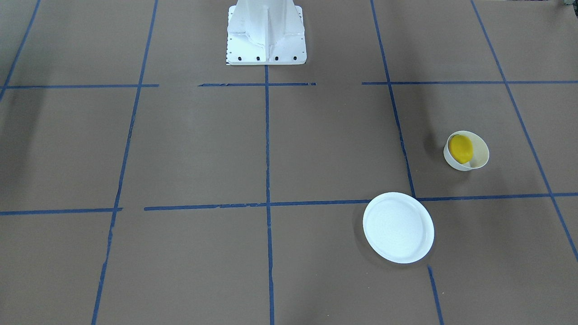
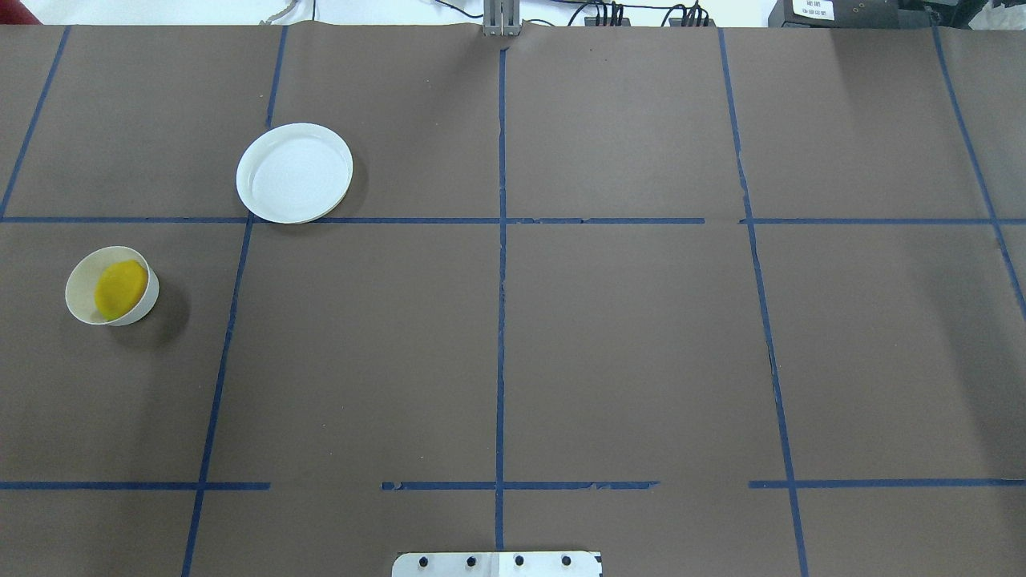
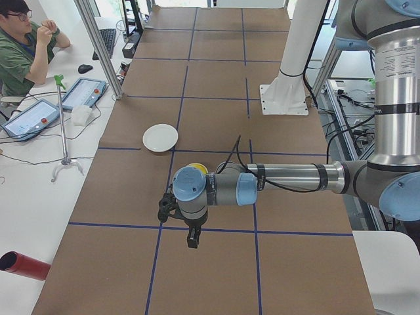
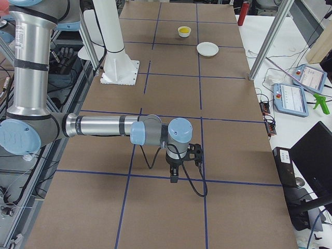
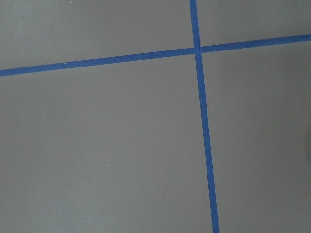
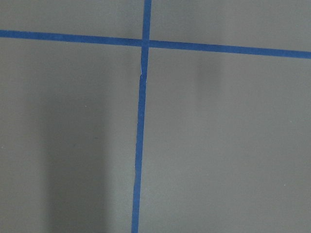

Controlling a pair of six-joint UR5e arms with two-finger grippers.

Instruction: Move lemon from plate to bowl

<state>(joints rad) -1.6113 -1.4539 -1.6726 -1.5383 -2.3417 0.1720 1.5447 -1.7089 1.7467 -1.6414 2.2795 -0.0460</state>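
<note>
The yellow lemon (image 1: pixel 460 149) lies inside the small white bowl (image 1: pixel 481 157), seen also from overhead, lemon (image 2: pixel 120 288) in bowl (image 2: pixel 78 295). The flat white plate (image 1: pixel 397 227) stands bare a little away from the bowl, also in the overhead view (image 2: pixel 294 172). My left gripper (image 3: pixel 191 241) shows only in the exterior left view, hanging over the table near the bowl; I cannot tell if it is open. My right gripper (image 4: pixel 174 179) shows only in the exterior right view, far from both dishes; I cannot tell its state. Both wrist views show only brown table and blue tape.
The white robot pedestal (image 1: pixel 266 36) stands at the table's robot side. Blue tape lines grid the brown table. An operator (image 3: pixel 26 46) sits at a side desk with tablets (image 3: pixel 82 92). A red cylinder (image 3: pixel 23 266) lies beside the table's near end.
</note>
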